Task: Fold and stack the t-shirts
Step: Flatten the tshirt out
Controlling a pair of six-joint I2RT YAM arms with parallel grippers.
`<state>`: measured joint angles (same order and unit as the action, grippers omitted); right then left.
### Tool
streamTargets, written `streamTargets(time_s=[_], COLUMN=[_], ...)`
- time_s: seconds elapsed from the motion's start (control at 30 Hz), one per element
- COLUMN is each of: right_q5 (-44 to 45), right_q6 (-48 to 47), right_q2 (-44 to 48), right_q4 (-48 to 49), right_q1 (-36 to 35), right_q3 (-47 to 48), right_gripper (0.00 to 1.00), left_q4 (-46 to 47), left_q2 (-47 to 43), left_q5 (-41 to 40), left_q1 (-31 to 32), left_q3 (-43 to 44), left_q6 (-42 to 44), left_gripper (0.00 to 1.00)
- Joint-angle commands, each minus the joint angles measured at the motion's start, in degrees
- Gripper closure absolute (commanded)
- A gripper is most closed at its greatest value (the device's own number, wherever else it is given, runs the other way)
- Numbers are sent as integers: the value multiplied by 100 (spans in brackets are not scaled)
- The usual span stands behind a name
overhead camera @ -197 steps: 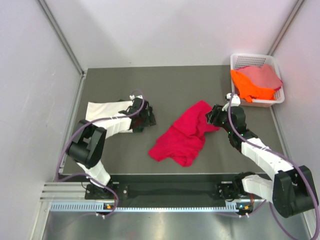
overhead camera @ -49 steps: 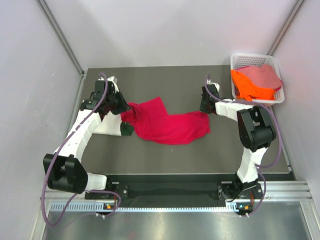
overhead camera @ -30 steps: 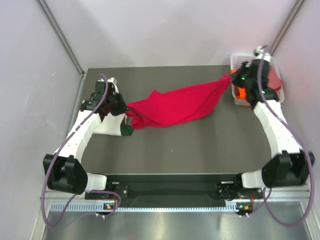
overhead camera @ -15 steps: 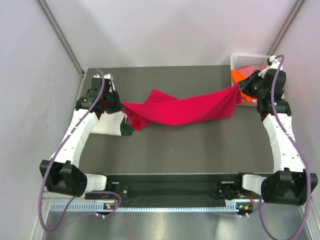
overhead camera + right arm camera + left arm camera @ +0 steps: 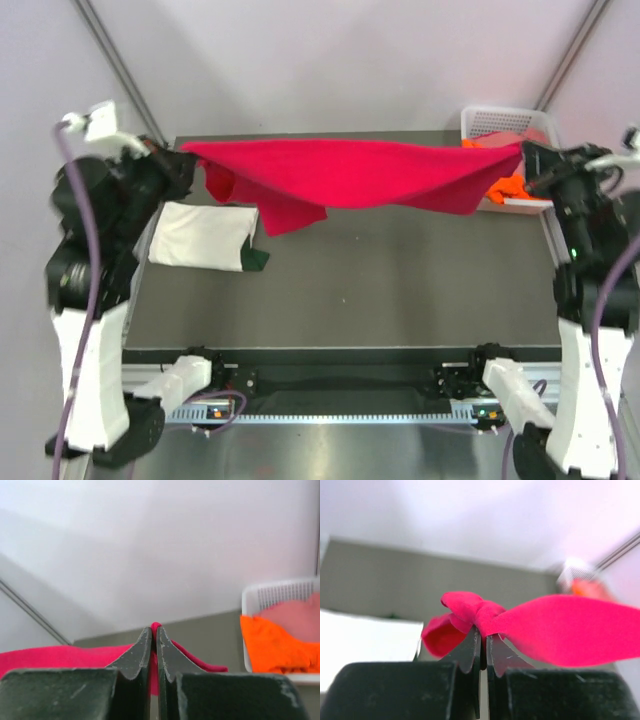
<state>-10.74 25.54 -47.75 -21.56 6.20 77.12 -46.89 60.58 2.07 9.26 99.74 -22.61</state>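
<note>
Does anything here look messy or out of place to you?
The red t-shirt is stretched in mid-air between the left gripper and right gripper, one flap drooping near its left end. A dark green scrap pokes out beside the folded cream t-shirt. An orange t-shirt spills over the basket rim.

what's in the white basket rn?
The basket holds an orange t-shirt and a dusty pink t-shirt. Anything beneath them is covered; from above, the stretched red t-shirt hides the basket's near-left corner.
</note>
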Motion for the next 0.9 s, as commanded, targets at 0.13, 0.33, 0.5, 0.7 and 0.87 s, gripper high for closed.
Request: streamTargets(time_s=[0.13, 0.33, 0.5, 0.7, 0.87], right_q5=[502, 758, 442, -86, 10], right_q6=[-119, -67, 319, 715, 891], right_q2=[1284, 1497, 786, -322, -1716], right_q4=[530, 487, 284, 1126, 1979], right_q1=[75, 75, 75, 57, -188], right_q3=[268, 207, -293, -1548, -1982], right_gripper=[100, 100, 100, 100, 100], left_q4=[374, 479, 978, 1981, 3246], left_q2=[-986, -882, -548, 208, 1113], left_q5=[30, 189, 128, -65, -601], left_q1=[-3, -3, -3, -3, -11], left_q3=[256, -130, -1287, -2860, -3628], left_q6=[-323, -604, -955, -1333, -1719], left_gripper=[100, 100, 100, 100, 100])
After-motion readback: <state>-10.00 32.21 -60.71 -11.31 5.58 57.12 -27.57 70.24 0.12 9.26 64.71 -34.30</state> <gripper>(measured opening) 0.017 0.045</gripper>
